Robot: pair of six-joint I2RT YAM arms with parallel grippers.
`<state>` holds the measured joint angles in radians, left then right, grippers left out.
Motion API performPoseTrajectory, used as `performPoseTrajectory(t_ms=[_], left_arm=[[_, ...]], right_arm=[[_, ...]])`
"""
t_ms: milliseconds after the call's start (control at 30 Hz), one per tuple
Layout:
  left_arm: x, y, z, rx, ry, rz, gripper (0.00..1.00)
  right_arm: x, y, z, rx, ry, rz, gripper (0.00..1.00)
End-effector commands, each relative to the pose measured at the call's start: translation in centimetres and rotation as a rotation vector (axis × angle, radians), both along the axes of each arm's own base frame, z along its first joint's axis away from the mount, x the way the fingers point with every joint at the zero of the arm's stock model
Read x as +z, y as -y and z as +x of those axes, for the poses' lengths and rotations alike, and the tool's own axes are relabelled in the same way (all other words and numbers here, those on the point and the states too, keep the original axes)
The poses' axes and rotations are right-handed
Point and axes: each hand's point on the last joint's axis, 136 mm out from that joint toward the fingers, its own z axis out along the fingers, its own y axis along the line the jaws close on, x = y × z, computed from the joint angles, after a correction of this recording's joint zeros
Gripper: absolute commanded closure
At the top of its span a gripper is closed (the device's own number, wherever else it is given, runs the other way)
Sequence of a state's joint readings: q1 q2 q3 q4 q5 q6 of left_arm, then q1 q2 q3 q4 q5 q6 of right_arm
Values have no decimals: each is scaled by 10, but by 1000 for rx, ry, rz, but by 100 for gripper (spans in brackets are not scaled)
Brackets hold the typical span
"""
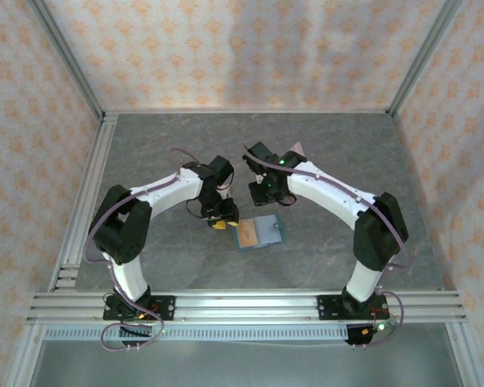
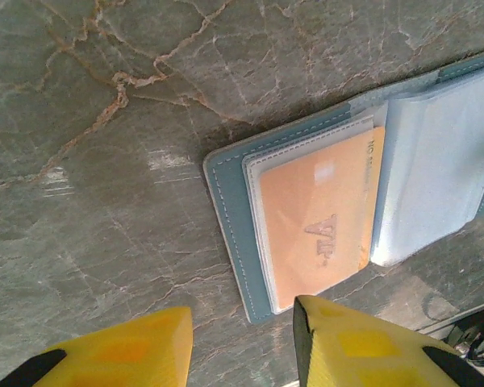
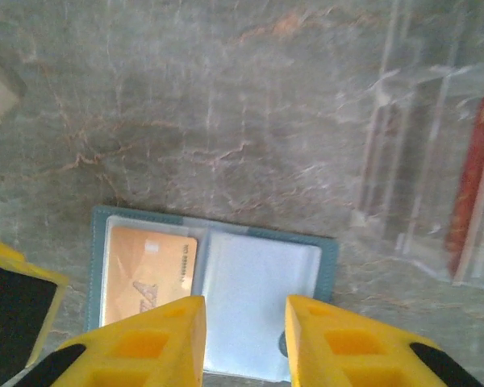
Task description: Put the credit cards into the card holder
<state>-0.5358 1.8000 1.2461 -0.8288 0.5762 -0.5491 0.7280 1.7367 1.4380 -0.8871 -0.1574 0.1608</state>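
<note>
Inside card holder [image 2: 226, 210]: orange card [image 2: 306, 218], lettering blurred | left tool [image 2: 240, 326], right tool [image 3: 244, 322] parted, empty

The card holder [image 1: 260, 234] lies on the table [image 1: 185, 145], a card [image 2: 315, 218] in its left pocket; to its far right, a stand [image 3: 419, 161] holds a second card [image 3: 472, 185].

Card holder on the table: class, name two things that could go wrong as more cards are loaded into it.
1. The card holder lies open and unheld, with the left claw and right claw both open and empty close over it. Pushing a card in may slide it across the table.
2. The red card sits in the clear stand. Pulling it out could tip or drag the stand.
</note>
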Motion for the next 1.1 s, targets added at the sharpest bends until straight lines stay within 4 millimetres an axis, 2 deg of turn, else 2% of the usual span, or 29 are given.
performPoseTrajectory(t_ms=[0,100,400,667,833,933,1067], left_arm=[[2,-5,-4,5,-13,3,61],[1,-4,-4,5,-17,3,62],[0,-5,-6,10,-23,6,62],[-2,-5,-6,12,-28,8,62],[-6,-4,-6,11,-38,7,62],[-12,-1,-7,6,-52,7,62],[-22,3,-8,7,-73,7,62]], right_arm=[[-35,-9,-16,-4,-102,41,68],[-56,-6,-20,-8,-136,14,68],[-94,9,-22,-9,-166,-88,64],[-105,24,-19,-24,-143,-171,64],[-119,28,-29,-35,-179,-181,65],[-125,25,-36,-49,-205,-147,72],[-120,19,-39,-64,-205,-96,81]])
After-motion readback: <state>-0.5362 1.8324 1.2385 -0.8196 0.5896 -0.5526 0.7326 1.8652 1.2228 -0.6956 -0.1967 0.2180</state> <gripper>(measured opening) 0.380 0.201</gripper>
